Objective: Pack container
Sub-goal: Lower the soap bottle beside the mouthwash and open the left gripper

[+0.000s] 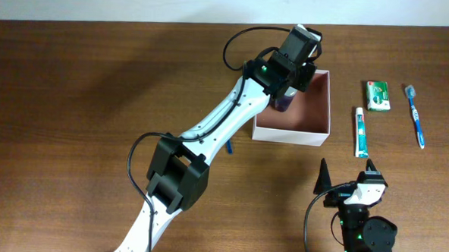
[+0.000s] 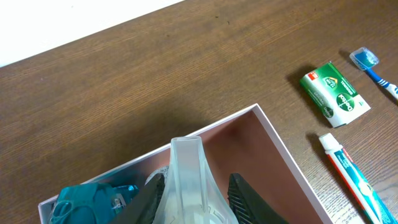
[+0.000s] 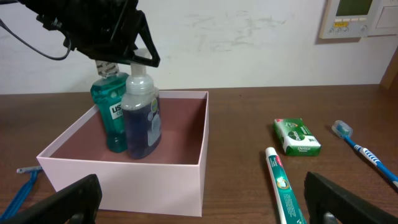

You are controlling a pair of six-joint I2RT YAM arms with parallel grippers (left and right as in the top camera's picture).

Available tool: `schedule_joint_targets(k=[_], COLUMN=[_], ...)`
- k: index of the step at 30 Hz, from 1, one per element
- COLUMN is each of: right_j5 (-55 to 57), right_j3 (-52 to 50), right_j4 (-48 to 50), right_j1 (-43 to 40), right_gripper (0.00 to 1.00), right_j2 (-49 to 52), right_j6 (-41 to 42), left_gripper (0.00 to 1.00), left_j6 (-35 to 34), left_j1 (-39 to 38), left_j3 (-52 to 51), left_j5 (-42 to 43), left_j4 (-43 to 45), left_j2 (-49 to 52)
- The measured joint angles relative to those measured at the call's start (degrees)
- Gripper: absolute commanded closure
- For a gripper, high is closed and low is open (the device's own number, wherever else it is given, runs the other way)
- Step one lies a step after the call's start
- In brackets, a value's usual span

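The left claw [image 2: 189, 196] is closed on the pale cap of a clear bottle [image 3: 140, 118] of dark blue liquid, one finger on each side of the neck. The bottle stands upright inside the container [image 1: 292, 133], touching a teal mouthwash bottle [image 3: 109, 115] on its left in the right wrist view.

The right claw [image 1: 349, 177] sits at the lower right of the overhead frame, spread wide and gripping nothing.

The container is a square open box with thin white walls and a pinkish-brown inside. It rests on the table [image 1: 73, 119] right of centre in the upper half of the overhead view. A toothpaste tube [image 1: 360, 132], a green packet [image 1: 377, 95] and a toothbrush [image 1: 415, 114] lie to its right.
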Motion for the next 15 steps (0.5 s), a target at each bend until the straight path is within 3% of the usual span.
schedule_joint_targets(k=[15], right_j5=[0.0], right_j3=[0.0], right_j4=[0.0], right_j1=[0.0], right_gripper=[0.01], right_j2=[0.0], right_j6=[0.0], left_gripper=[0.82], left_j6=[0.0], left_j1=[0.9], left_j3=[0.0], left_j5=[1.8], left_j4=[1.6], left_j2=[0.0])
